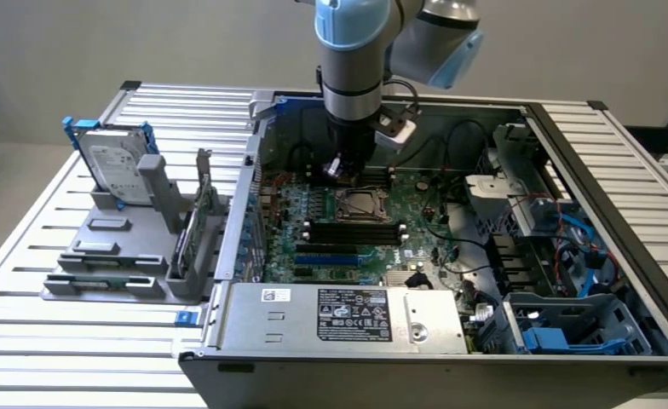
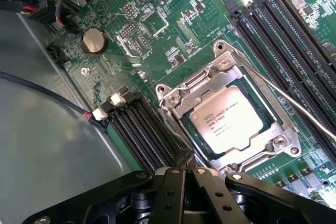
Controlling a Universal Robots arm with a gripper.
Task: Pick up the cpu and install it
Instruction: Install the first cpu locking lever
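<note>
- The small flat square cpu with its dull silver-grey metal top (image 2: pixel 227 123) lies seated in the dark square socket with a metal frame (image 2: pixel 226 77) on the green motherboard (image 2: pixel 173 40); the frame surrounds it on all sides and the printed lid faces up.
- In the exterior view the socket (image 1: pixel 360 204) sits near the middle of the board inside the open grey computer case (image 1: pixel 346 311).
- The black gripper (image 2: pixel 186 170) hangs over the board just beside the socket, next to the black memory slots (image 2: pixel 142 129); its jaws are pressed together and hold nothing.
- From the exterior view the gripper (image 1: pixel 340 169) hovers just behind the socket, apart from the chip.
- Judging by its look, the chip is light, stiff and thin, with a smooth lid that could slip.
- Its underside contacts are likely fragile, so a hold on two opposite edges, kept level, seems safest.
</note>
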